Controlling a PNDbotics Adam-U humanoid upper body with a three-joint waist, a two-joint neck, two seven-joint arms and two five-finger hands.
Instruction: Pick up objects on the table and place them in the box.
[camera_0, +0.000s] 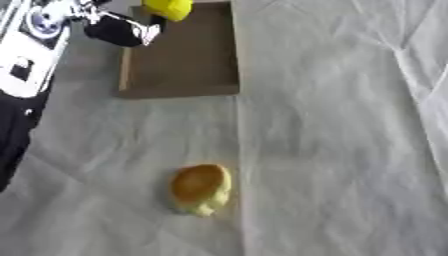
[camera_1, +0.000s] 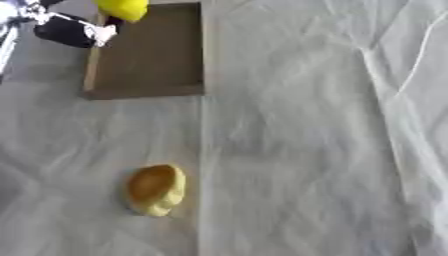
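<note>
Left hand (camera_0: 122, 31) upper left, fingers clamped on yellow object (camera_0: 169, 8) over box (camera_0: 188, 90); bun (camera_0: 200, 189) lower centre looks soft, light, grasp sides

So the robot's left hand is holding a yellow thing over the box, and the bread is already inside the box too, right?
Not quite. The bread is not in the box; it lies on the white cloth, nearer the robot than the box, as the left eye view shows. The rest is right: the left hand holds a yellow thing over the box's far end.
</note>
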